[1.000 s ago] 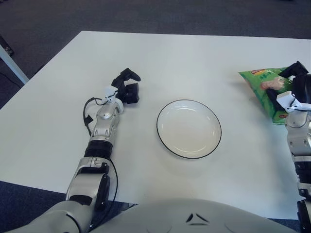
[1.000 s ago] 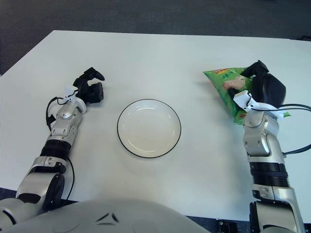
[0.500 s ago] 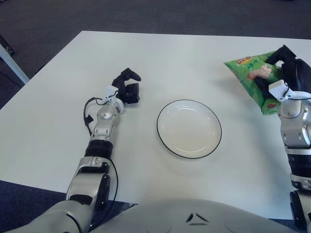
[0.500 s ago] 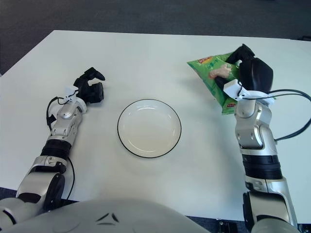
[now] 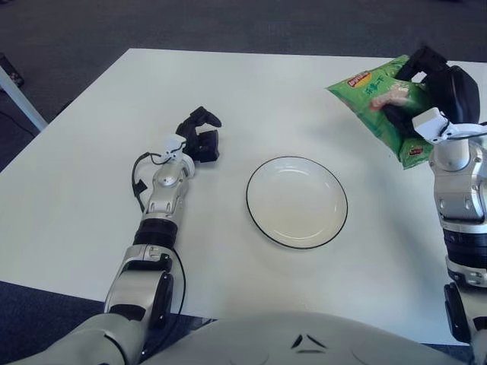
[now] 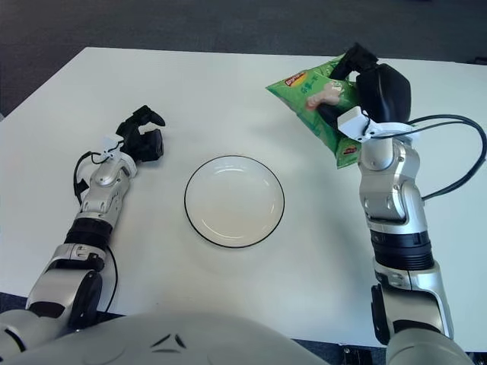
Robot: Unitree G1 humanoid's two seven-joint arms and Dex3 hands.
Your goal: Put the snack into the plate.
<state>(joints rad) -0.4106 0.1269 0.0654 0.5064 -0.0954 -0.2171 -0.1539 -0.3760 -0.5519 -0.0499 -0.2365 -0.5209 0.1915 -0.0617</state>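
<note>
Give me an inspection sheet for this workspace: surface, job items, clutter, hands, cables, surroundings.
Surface: white table, bare around the plate.
Job's things: snack bag, green, held in the air up and to the right of the plate; plate, white with dark rim, empty, at table centre.
Clutter: nothing seen.
Hands: right hand closed on the snack bag; left hand on the table left of the plate, fingers curled, holding nothing.
Cables: black cable looping beside the right forearm; thin black wire at the left wrist.
Surroundings: dark carpet beyond the table.

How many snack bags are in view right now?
1. The green snack bag is gripped in the right hand, held up off the white table, to the right of and beyond the empty plate. No others show.
</note>
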